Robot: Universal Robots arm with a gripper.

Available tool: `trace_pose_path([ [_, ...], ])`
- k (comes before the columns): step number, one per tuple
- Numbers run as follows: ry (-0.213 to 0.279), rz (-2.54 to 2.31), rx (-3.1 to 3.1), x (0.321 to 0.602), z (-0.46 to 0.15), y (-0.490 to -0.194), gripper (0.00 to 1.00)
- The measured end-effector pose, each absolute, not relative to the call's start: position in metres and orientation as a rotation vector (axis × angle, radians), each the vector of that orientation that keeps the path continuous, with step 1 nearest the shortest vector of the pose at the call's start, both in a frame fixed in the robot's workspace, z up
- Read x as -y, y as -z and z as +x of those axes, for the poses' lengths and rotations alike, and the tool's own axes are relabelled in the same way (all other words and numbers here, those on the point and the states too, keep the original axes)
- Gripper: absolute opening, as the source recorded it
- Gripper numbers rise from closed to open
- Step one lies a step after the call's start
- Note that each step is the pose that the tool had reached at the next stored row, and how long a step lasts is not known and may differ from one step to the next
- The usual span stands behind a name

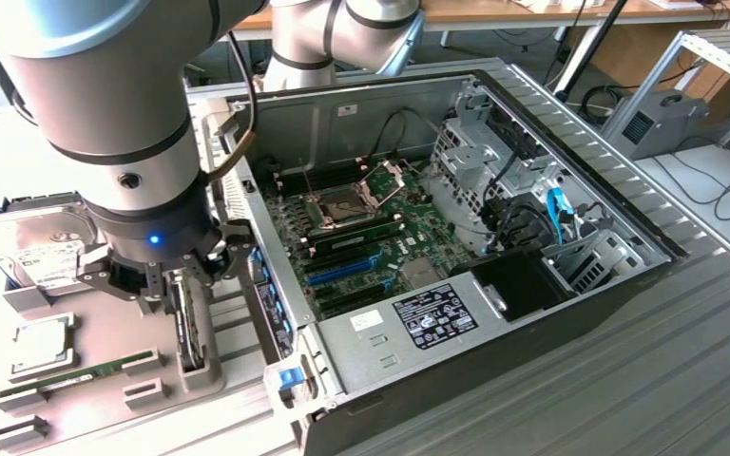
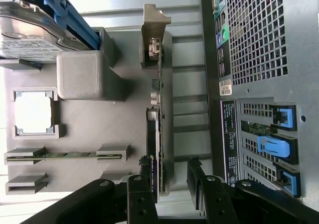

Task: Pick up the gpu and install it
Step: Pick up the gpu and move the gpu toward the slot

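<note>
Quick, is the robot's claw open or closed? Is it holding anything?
Gripper: open, holding nothing, straddling the top edge of the gpu.

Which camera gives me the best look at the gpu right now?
Wrist view: the gpu stands on edge in its grey holder, most of its length visible, open gripper straddling one end. Exterior view: the arm hides all but a dark sliver.
</note>
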State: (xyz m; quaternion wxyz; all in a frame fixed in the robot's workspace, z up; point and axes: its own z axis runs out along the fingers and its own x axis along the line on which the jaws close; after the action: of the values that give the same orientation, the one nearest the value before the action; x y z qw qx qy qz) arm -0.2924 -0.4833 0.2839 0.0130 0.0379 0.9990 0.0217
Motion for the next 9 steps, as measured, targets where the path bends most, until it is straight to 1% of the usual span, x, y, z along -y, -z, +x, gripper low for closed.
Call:
trace_pose_path([
  [9, -0.068, 0.118, -3.112, 0.4752, -0.2926, -0.2818, 0.42],
])
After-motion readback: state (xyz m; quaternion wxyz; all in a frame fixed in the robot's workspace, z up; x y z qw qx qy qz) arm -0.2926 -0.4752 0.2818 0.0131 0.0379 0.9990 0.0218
